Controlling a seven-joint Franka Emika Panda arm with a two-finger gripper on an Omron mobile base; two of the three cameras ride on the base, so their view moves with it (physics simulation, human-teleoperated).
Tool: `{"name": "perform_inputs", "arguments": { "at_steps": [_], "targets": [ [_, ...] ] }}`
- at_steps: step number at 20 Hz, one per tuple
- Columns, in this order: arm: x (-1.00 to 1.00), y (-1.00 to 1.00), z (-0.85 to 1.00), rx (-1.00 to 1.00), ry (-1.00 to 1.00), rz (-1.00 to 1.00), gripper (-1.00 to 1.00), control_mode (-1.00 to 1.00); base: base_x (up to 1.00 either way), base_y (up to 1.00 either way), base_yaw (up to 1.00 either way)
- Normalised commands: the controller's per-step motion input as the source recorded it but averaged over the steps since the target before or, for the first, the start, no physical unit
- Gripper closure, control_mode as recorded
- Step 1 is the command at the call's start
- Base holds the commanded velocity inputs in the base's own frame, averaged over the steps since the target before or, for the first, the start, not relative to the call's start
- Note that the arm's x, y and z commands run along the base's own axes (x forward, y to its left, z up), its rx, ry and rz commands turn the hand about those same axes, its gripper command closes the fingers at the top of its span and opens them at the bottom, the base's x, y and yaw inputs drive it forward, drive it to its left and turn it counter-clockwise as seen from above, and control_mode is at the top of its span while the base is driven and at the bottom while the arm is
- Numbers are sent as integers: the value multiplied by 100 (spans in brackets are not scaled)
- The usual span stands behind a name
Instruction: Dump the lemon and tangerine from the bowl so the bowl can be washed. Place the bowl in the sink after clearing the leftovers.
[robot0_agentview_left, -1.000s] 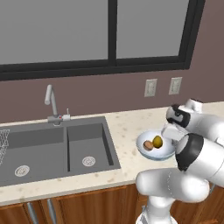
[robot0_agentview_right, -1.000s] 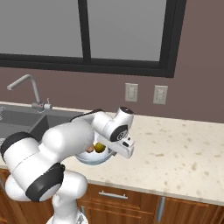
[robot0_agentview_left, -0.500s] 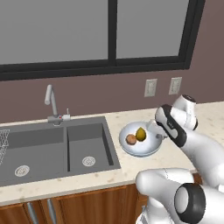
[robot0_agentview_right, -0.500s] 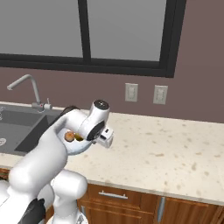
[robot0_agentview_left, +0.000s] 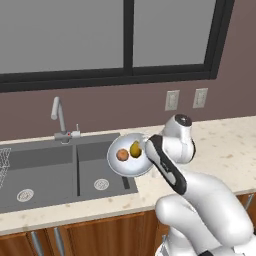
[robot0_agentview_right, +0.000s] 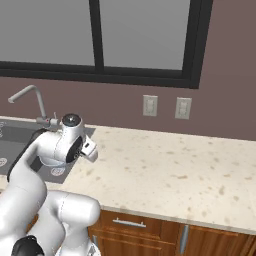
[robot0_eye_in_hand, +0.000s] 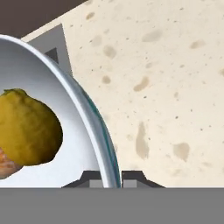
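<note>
The white bowl (robot0_agentview_left: 129, 167) with its pale blue rim hangs in the air, tilted toward the camera, over the right basin of the dark grey sink (robot0_agentview_left: 47, 165). Inside it lie the olive-yellow lemon (robot0_agentview_left: 135, 149) and the orange-brown tangerine (robot0_agentview_left: 122, 155), side by side. My gripper (robot0_agentview_left: 148, 150) is shut on the bowl's right rim. In the hand view the bowl rim (robot0_eye_in_hand: 98, 131) runs between my fingertips, my gripper (robot0_eye_in_hand: 111, 177) clamps it, the lemon (robot0_eye_in_hand: 27, 129) sits close, and a sliver of tangerine (robot0_eye_in_hand: 6, 163) shows below it.
A slim silver faucet (robot0_agentview_left: 59, 117) stands behind the sink divider. A wire rack (robot0_agentview_left: 4, 160) sits in the left basin. Speckled beige counter (robot0_agentview_right: 170, 170) stretches to the right, with two wall outlets (robot0_agentview_right: 150, 105) above it.
The arm has carried the bowl left from the counter edge to above the right basin, and the bowl has tipped up toward the camera with both fruits still in it.
</note>
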Motion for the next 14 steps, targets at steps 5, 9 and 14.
{"name": "perform_inputs", "arguments": {
  "at_steps": [5, 9, 14],
  "targets": [
    [63, 90, 35, -13, 1, -16, 100, -100, 0, 0, 0],
    [61, 67, 20, -17, 9, -18, 100, -100, 0, 0, 0],
    [38, 43, 8, -14, 8, -10, 100, -100, 0, 0, 0]
  ]
}}
